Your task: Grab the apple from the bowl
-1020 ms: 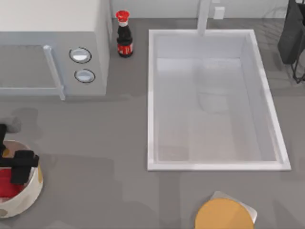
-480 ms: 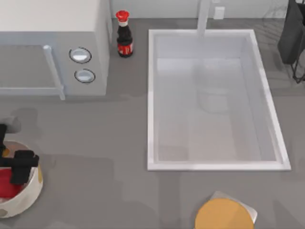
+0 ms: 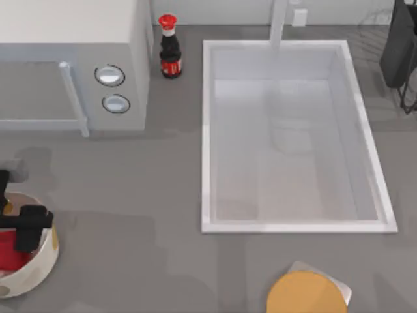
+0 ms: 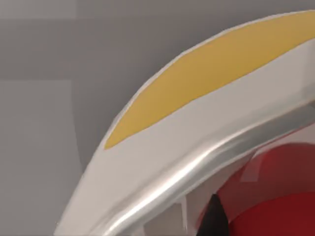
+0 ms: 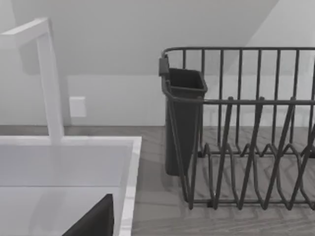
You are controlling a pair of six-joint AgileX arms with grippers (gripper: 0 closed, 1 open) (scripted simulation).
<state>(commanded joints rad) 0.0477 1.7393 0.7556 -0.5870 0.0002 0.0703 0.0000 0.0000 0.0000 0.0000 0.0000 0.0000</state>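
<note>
Landmark: I am placing everything from the round cream-white bowl with yellow-tan spots (image 3: pixel 40 264), which is sitting on the grey bench (image 3: pixel 130 195) at its near left corner.
Apple: the small bright red smooth apple (image 3: pixel 9 251) is lying inside the bowl, partly under my gripper; the left wrist view is showing its red skin (image 4: pixel 280 206) just inside the bowl's rim (image 4: pixel 197 147).
Left gripper: my black left gripper (image 3: pixel 26 228) is hanging over the bowl's inside, right above the apple; one dark fingertip (image 4: pixel 214 219) is reaching down beside the apple, and I cannot tell whether the fingers are apart or together.
Right arm: parked far from the bowl, at the opposite far corner of the bench, where its wrist view is facing a dark wire dish rack (image 5: pixel 246 147).
</note>
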